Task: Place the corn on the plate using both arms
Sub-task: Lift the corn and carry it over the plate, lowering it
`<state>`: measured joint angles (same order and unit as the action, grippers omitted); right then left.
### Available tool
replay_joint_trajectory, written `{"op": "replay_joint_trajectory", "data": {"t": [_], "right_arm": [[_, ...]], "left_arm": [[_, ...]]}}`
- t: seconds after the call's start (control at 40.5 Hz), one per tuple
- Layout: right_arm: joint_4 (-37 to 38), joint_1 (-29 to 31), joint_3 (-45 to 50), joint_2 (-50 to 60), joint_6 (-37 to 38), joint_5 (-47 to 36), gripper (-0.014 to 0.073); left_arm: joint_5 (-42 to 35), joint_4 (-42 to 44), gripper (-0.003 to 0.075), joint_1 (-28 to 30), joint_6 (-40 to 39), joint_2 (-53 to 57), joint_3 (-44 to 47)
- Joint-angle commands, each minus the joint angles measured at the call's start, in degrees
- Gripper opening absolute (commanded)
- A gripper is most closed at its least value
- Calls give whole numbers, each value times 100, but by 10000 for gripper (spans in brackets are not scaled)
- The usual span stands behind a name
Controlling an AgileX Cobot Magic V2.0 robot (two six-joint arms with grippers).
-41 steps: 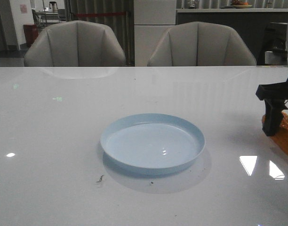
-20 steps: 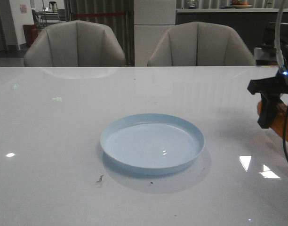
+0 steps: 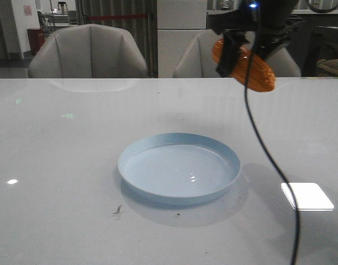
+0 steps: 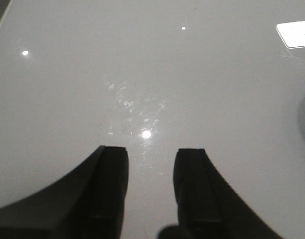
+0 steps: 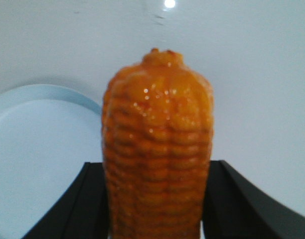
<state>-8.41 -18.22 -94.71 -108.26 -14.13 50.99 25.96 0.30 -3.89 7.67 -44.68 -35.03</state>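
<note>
Corn on our right: we carry the corn (image 3: 243,65) in our right pincer (image 3: 239,55), clamped about its middle, raised well above the worktop (image 3: 58,165) and beyond the plate's far right side; in the right wrist view the corn (image 5: 157,149) fills the gap between both fingers (image 5: 68,209).
Nearest us: bare worktop with a small dark speck (image 3: 117,210) just before the plate, and a bright patch of reflected light (image 3: 307,196) to the right.
Plate: the plate (image 3: 179,167) sits mid-worktop, with nothing in it; a black cable (image 3: 263,143) hangs down past its right side.
Our left pincer: our left pincer (image 4: 150,186) hovers over bare worktop, its fingers parted and holding nothing.
Step in hand: we judge this the carry stage, corn lifted but not yet over the plate.
Next move: we should bring the corn nearer and leftward over the plate, lower it, then let go.
In the way: nothing stands between; the dangling cable might brush the plate's rim.
Farthest: two grey chairs (image 3: 86,52) stand behind the worktop.
</note>
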Motion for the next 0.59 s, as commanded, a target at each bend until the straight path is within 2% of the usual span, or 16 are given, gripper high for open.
{"op": "replay_joint_trajectory", "data": {"t": [0.0,0.197,0.37,0.444,0.567], "right_arm": [[-109,-408,-200,229,-104,-84,193],[-109,-1068,-200,-221,-104,56,193],[-102,-1223,-200,-529,-104,76,211],[-98,-1223,-200,-651,-104,131,274],[-98,-1223,-200,-784,-104,201,444]], "left_arm": [[-374,2,316,4,-47,36,-163],[-374,2,316,4,-47,36,-163],[-374,2,316,4,-47,36,-163],[-374,2,316,4,-47,36,-163],[-374,2,316,4,-47,36,-163]]}}
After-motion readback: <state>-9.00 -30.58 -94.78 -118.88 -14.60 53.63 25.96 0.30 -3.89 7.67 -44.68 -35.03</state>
